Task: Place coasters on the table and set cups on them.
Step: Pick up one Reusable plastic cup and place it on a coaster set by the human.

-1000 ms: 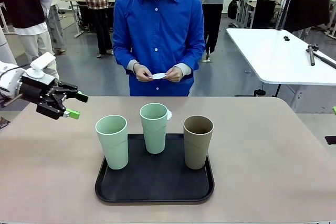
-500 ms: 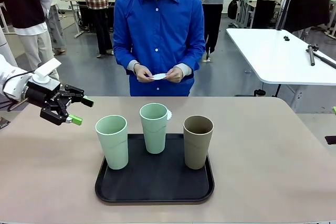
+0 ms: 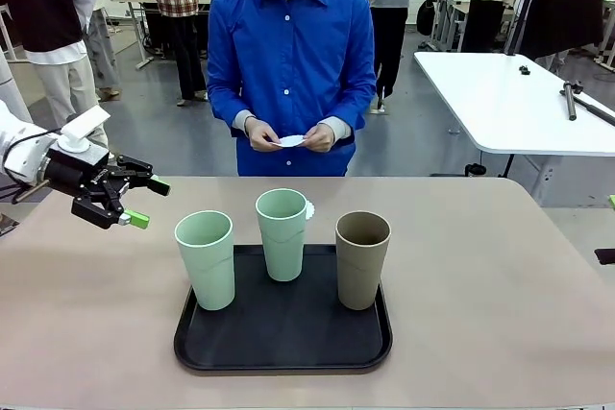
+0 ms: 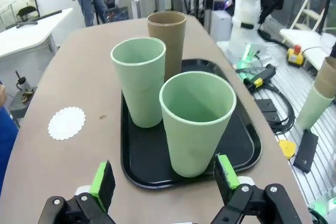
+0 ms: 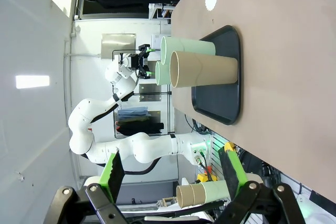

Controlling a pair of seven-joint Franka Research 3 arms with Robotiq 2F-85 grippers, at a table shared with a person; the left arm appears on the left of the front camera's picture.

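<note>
The left claw, spread wide and empty over the surface, has the nearest mint green cup, upright on the black tray, at about its 4 o'clock.

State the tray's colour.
The tray is black, and it shows best in the front view.
</note>
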